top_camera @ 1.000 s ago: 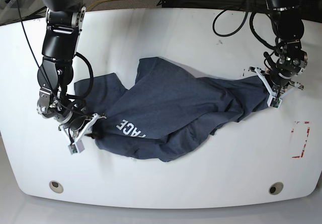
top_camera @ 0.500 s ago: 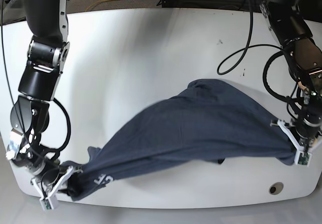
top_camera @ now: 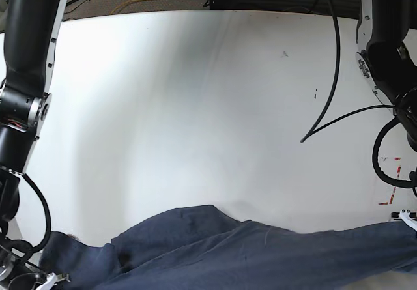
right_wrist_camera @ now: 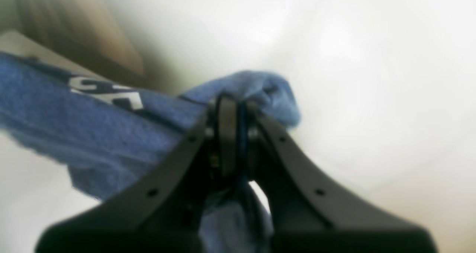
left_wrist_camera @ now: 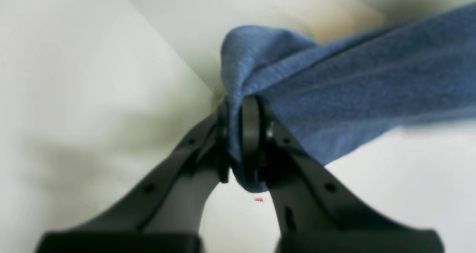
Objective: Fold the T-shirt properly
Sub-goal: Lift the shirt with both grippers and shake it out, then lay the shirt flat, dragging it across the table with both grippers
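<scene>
The dark slate-blue T-shirt (top_camera: 260, 251) hangs stretched in the air between my grippers, running off the bottom of the base view. My left gripper (left_wrist_camera: 243, 134) is shut on a bunched edge of the T-shirt (left_wrist_camera: 353, 89), at the base view's far right. My right gripper (right_wrist_camera: 230, 134) is shut on another bunch of the T-shirt (right_wrist_camera: 111, 134), at the base view's bottom left. Part of the white lettering (right_wrist_camera: 108, 93) shows beside the right gripper. Most of the print is hidden.
The white table (top_camera: 195, 107) fills the base view. Red tape marks (top_camera: 391, 179) sit near its right edge. A black cable (top_camera: 332, 75) hangs over the right side. Both arms (top_camera: 23, 94) stand along the table's sides.
Both grippers have risen, lifting the T-shirt higher above the table and stretching it between them. They are now mostly out of the base view.
</scene>
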`<state>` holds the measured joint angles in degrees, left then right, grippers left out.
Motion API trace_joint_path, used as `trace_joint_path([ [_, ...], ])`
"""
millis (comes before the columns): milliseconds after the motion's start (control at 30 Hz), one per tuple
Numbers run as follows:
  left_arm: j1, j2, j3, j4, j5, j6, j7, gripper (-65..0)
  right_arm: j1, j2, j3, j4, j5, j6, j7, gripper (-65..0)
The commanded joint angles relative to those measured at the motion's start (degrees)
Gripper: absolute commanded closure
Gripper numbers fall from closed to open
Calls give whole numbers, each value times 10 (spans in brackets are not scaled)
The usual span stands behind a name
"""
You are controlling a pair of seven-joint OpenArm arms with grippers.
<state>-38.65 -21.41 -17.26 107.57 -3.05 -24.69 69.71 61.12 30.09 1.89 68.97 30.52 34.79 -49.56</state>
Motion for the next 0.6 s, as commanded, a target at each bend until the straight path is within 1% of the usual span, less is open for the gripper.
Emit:
trace_joint_path([
  [0, -4, -7, -1, 7, 8, 2, -7, 0, 9, 20, 6, 5, 13, -5, -8, 0],
  [67, 25, -6, -3, 8, 7, 2, -7, 0, -31, 31, 12, 6, 35, -5, -13, 0],
  [133, 57, -4, -3, 10, 6, 2, -7, 0, -73, 37, 34, 16, 59, -5, -14, 0],
  [200, 100, -3, -4, 16, 5, 2, -7, 0, -138, 37, 66, 36, 75, -5, -14, 0],
  [333, 185, -3, -4, 29, 5, 2, -10, 0, -263, 31, 127, 81, 84, -5, -14, 0],
  [467, 267, -2, -4, 30, 5, 2, -22, 0, -387, -10, 186, 126, 84, -5, -14, 0],
  [567, 338, -2, -4, 30, 5, 2, -54, 0, -477, -39, 224, 159, 84, -5, -14, 0],
])
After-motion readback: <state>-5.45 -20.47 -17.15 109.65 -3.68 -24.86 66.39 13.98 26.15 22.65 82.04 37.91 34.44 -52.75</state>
